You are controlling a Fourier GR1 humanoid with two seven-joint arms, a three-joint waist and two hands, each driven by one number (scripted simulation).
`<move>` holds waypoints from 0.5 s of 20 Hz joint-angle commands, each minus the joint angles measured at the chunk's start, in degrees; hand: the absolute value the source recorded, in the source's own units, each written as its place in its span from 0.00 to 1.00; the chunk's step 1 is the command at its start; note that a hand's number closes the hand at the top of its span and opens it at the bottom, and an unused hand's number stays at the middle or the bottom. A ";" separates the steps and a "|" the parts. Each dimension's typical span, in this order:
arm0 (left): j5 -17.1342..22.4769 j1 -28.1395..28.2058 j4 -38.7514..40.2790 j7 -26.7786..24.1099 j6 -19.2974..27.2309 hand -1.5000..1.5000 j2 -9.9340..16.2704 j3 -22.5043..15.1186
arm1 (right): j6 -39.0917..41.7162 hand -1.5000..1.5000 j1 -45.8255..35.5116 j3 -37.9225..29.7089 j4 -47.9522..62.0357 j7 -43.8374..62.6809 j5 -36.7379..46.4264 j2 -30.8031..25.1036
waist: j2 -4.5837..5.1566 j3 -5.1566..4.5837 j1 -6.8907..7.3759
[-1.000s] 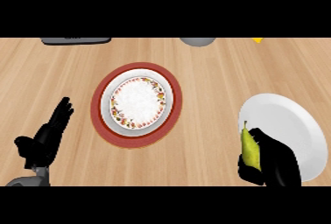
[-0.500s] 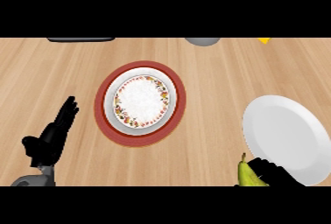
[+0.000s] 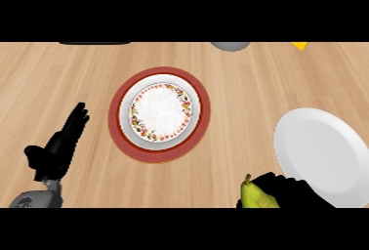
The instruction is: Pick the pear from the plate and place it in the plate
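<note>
Right hand [image 3: 288, 191] sat at the bottom edge, fingers curled round the pear [image 3: 256, 196], slightly more in view than half a second before. Pear was yellow-green, stem up, lower part cut off by the frame, just left of the plain white plate [image 3: 317, 151] and off it. Left hand [image 3: 59, 146] rested open at lower left, fingers straight, unchanged. Farther back, the patterned plate [image 3: 160, 111] sat on a red mat [image 3: 115, 117] on the wooden bench [image 3: 238, 83].
</note>
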 commanded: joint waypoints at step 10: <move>-1.24 -0.21 0.40 -1.37 -1.27 0.50 -0.84 -0.06 | -4.58 1.00 -29.40 -9.95 27.19 9.83 -20.15 4.79 | 0.29 0.01 1.22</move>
